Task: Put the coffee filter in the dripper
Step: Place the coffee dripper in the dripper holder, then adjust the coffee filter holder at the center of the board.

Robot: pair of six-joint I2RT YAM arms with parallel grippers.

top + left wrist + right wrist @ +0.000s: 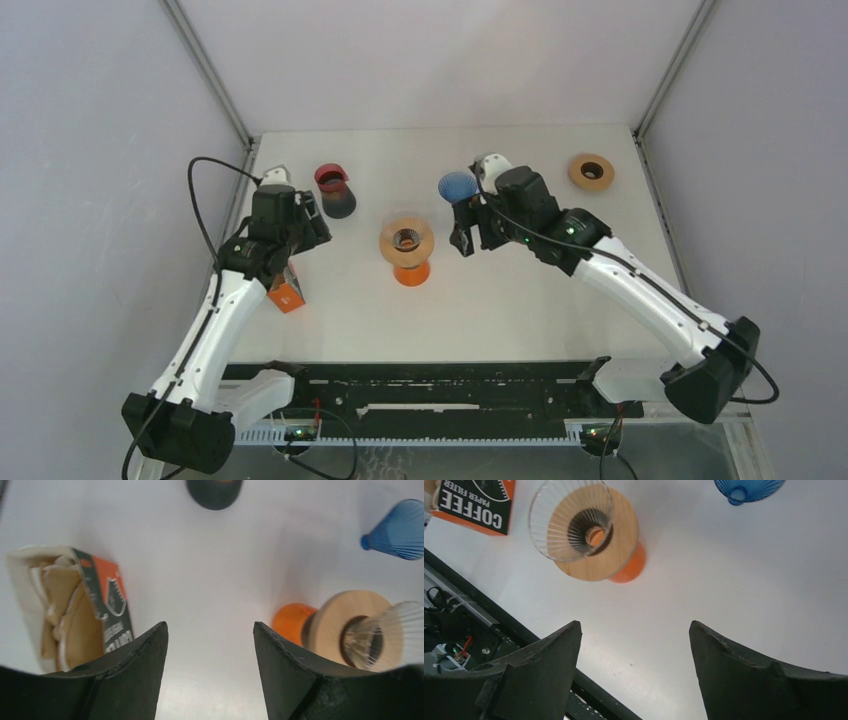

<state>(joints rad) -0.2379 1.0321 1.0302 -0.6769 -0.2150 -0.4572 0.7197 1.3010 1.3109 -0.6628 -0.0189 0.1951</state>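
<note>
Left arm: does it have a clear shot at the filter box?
Likely yes: the left gripper is open and empty, the filter box lies just beside it, and nothing sits between them.

The dripper is a clear, ribbed glass cone seated in a round wooden collar. It stands upright on an orange cup near the middle of the table, and orange shows through the hole at the cone's bottom. The paper filters, tan and stacked together, sit inside 1 open orange-and-black box printed "COFFEE PAPER FILTER". The box lies on the table left of the dripper, apart from it.
</note>
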